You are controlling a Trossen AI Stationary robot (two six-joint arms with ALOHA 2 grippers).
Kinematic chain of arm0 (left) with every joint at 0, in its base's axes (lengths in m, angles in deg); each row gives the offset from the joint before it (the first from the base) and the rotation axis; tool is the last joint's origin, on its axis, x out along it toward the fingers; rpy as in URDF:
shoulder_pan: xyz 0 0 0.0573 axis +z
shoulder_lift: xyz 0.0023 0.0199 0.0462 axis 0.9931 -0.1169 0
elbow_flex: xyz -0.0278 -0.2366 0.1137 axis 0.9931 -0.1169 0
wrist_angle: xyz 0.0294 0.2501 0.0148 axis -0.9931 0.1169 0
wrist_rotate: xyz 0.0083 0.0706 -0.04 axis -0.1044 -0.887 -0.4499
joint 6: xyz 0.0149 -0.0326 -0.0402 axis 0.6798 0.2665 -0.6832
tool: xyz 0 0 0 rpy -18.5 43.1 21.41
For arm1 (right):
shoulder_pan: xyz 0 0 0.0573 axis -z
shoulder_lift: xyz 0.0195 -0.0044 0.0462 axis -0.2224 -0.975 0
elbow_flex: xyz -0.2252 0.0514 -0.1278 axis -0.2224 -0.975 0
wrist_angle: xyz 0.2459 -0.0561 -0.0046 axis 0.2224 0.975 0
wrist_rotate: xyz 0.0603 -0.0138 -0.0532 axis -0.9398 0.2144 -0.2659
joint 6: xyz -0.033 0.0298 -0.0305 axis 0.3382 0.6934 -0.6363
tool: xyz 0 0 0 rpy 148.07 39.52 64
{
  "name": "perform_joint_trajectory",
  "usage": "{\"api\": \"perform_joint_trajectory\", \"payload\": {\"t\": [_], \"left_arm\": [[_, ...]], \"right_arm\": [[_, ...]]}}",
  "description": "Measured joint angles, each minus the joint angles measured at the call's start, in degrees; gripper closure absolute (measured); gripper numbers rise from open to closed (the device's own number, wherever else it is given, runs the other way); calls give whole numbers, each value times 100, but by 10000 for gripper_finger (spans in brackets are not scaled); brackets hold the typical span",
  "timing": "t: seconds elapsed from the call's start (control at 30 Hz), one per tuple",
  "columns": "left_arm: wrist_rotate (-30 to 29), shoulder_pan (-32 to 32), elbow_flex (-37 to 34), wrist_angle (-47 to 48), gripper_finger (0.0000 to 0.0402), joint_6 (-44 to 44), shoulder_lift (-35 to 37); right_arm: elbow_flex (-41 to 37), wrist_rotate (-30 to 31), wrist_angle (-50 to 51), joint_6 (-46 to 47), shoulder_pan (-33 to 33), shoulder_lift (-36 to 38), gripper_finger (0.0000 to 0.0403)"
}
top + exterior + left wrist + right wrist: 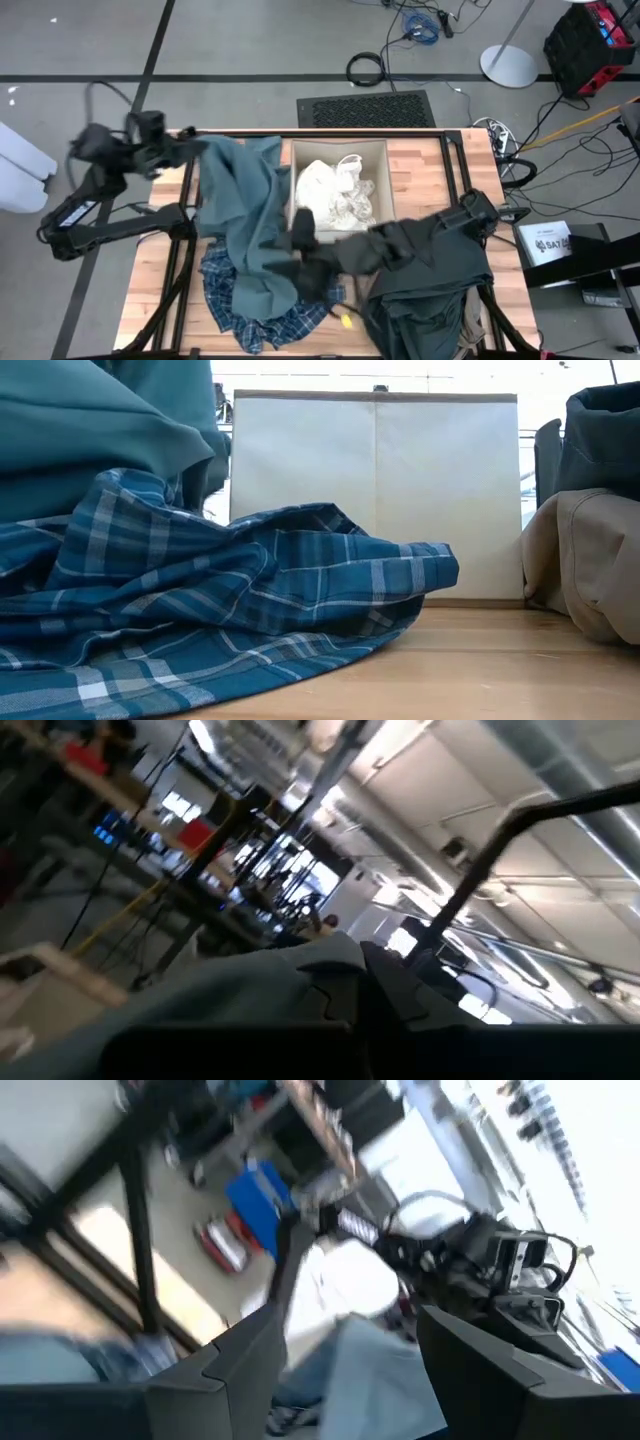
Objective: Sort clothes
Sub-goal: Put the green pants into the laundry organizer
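The teal-green garment (pixel 250 215) is lifted at its far left corner and slopes down toward the table's middle, over the blue-and-white plaid garment (pixel 262 305), which lies crumpled on the table (pixel 230 600). My left gripper (pixel 192 147) is shut on the teal garment at the table's far left corner. My right gripper (pixel 302 238) is open beside the teal garment's lower part; teal cloth (pixel 365 1370) shows between its fingers. The dark grey-green garment (pixel 425 265) lies beneath my right arm and over the khaki tan one (pixel 470 322). The white garment (pixel 335 192) lies in the beige box (pixel 385 150). My left gripper holds the teal garment by its far left corner (pixel 300 965), pinched between the shut fingers (pixel 385 995); one layer or several, I cannot tell. That corner is lifted, and the rest hangs slack down onto the plaid garment. My right gripper: I cannot tell whether its open fingers touch the teal cloth.
The beige fabric box (pixel 375 490) stands at the far middle of the table. A small yellow thing (pixel 347 320) lies near the front edge. Black frame rails (pixel 185 250) run along the table's sides. Bare wood (pixel 470 670) shows in front of the box.
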Motion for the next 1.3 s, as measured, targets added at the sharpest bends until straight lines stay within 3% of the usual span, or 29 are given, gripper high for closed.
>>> {"api": "perform_joint_trajectory", "payload": {"t": [0.2,0.43,0.6,0.97,1.3], "left_arm": [[-272,-389,-340,-20,399,-167,-479],[-495,-1276,-360,-353,399,4,-1260],[-582,-1690,-360,-702,399,-7,-1726],[-778,-2180,-360,-1102,399,-125,-2459],[-919,-2602,-356,-1461,399,-172,-2792]], "right_arm": [[-2,70,409,-1220,430,-2,183],[-2,501,843,-2317,594,-3,183],[-2,899,1539,-2506,611,-55,183],[-7,1189,2778,-1930,493,-366,183],[-7,1569,2784,-1933,502,-773,183]]}}
